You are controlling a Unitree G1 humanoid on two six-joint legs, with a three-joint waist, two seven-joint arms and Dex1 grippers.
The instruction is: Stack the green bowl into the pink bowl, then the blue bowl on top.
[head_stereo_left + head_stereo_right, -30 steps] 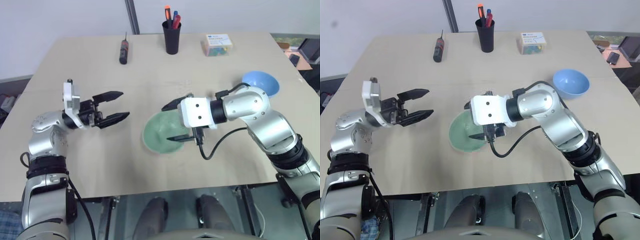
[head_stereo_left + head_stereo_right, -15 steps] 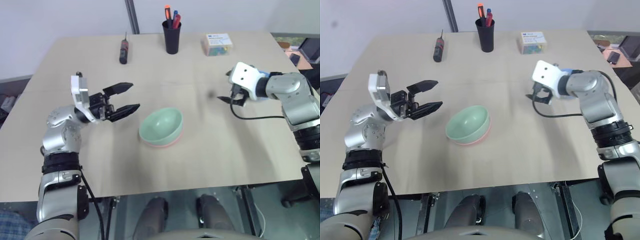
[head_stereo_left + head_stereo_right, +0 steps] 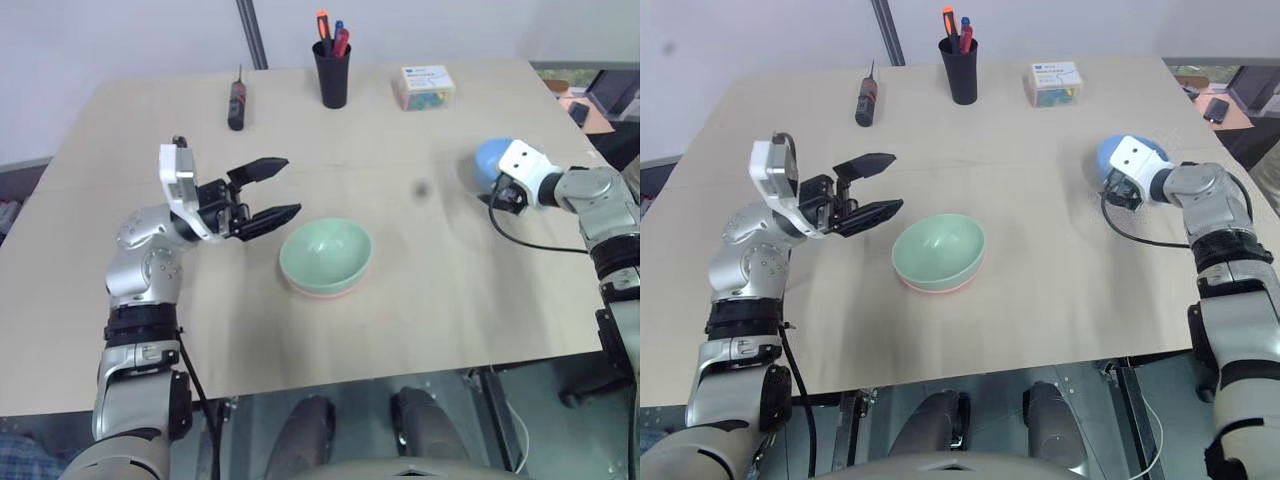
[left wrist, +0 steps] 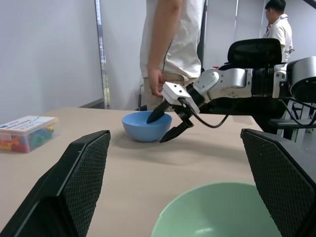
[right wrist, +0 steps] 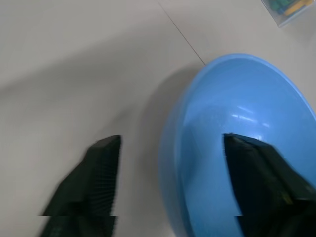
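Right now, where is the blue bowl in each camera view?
Left eye view: blue bowl at the table's right edge, partly behind the right end effector.
Right eye view: same spot.
Left wrist view: centre, beyond the green bowl.
Right wrist view: its rim between the fingers.
Shared landmark: the right end effector straddling the rim.

pink bowl (image 3: pixel 940 287): mostly hidden under the green bowl (image 3: pixel 938 250); only a thin rim shows
blue bowl (image 3: pixel 487 158): near side covered by the right gripper (image 4: pixel 167 124)
person (image 4: pixel 168 44): head cut off by the picture's edge
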